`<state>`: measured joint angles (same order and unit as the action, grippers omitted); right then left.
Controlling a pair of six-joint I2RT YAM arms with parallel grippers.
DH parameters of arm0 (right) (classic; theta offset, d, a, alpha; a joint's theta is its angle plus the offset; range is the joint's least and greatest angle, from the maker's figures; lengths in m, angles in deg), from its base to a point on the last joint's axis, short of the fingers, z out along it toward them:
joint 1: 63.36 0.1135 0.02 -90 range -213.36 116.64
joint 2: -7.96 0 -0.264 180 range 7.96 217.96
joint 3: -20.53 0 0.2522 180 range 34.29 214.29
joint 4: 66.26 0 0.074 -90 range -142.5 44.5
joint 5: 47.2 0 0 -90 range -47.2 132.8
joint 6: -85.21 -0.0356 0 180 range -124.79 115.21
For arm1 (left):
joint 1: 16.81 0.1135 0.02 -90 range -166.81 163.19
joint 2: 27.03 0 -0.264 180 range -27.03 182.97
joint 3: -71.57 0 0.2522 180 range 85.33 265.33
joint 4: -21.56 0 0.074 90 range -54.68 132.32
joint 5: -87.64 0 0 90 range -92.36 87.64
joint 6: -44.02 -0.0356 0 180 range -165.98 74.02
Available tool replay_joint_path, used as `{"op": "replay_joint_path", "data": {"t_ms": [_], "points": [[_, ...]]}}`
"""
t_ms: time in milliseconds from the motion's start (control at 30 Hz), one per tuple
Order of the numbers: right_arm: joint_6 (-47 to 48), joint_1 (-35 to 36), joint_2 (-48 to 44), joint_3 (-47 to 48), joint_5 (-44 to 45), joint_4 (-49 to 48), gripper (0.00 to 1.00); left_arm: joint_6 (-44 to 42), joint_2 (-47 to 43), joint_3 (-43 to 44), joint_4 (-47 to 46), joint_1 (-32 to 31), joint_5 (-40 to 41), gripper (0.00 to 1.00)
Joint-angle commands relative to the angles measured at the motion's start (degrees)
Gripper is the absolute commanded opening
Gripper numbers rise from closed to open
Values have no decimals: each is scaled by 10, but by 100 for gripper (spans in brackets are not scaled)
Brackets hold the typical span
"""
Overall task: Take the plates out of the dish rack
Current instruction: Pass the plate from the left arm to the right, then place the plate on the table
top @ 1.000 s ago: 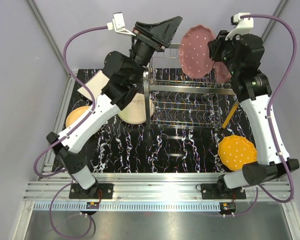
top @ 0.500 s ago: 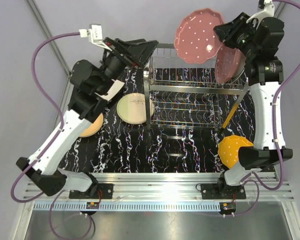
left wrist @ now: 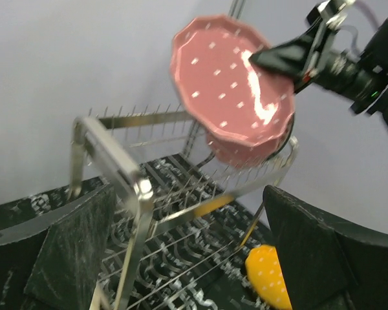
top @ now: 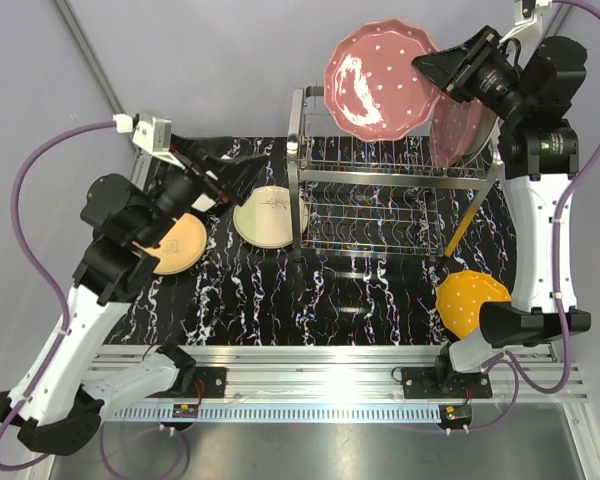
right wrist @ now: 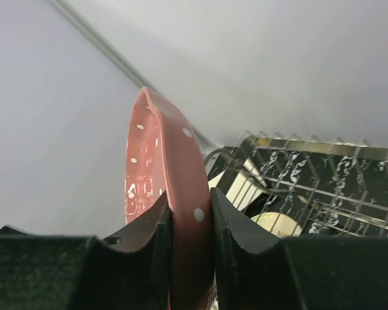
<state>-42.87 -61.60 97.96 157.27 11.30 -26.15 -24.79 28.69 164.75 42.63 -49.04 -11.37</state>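
Right hand (top: pixel 435 72) clamped on pink dotted plate (top: pixel 378 80) — I've lifted it clear above dish rack (top: pixel 380 200). Left hand (top: pixel 225 180) swung back off rack, fingers spread, empty, beside cream plate (top: pixel 270 215) on bench (top: pixel 280 300). Second pink plate (top: pixel 458 130) left in rack — nearly unloaded, I reckon.

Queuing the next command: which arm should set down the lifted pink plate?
Right. Its end effector is shut on the pink plate above the rack; the left end effector is open and empty.
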Motion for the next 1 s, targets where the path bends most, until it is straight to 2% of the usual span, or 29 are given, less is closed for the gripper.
{"op": "replay_joint_path", "data": {"t_ms": [0, 300, 533, 767, 967], "points": [[-50, 3, -73, -5, -102, -109, 0, -71, -65, -26, 57, 5, 29, 99], [46, 39, -165, -134, -232, -68, 0, -124, -186, -119, 131, 4, 89, 99], [157, 122, -215, -199, -241, 28, 0, -123, -240, -165, 147, 4, 121, 99], [187, 150, -266, -309, -276, 18, 0, -124, -267, -182, 163, 5, 139, 99], [229, 170, -292, -364, -286, 43, 0, -117, -285, -207, 168, 4, 144, 99]]}}
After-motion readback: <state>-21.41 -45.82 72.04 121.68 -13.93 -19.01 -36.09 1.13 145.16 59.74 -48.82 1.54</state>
